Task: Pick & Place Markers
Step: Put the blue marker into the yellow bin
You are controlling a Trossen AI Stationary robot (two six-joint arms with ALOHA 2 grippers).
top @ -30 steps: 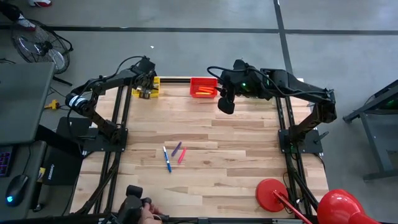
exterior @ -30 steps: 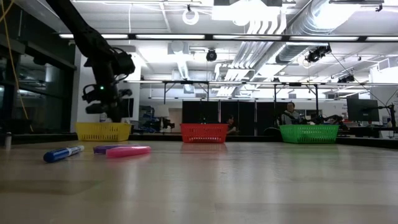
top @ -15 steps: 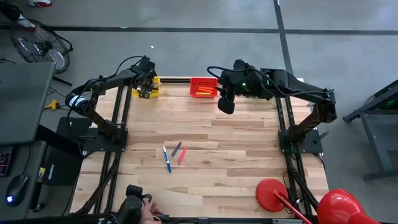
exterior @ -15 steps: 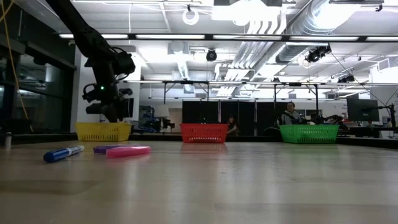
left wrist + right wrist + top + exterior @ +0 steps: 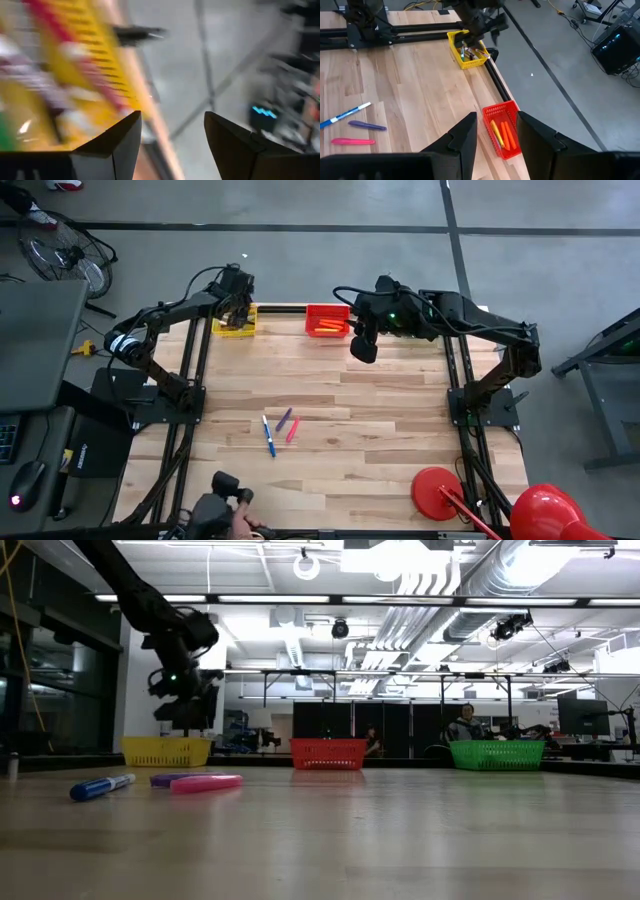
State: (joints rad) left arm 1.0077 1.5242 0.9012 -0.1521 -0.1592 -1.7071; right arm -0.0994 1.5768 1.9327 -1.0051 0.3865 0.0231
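Lying mid wooden table (image 5: 400, 430): three markers (image 5: 280, 430); left claw (image 5: 237, 292) released above yellow basket (image 5: 236, 326); right claw (image 5: 492, 137) parted, empty.

A robotics lab in an open industrial hall is showing here: exposed ducts (image 5: 470, 580) and strip lights are running overhead, a grey concrete floor (image 5: 300, 205) is surrounding the wooden worktop (image 5: 390, 420), and people are sitting at monitors (image 5: 585, 717) behind it.
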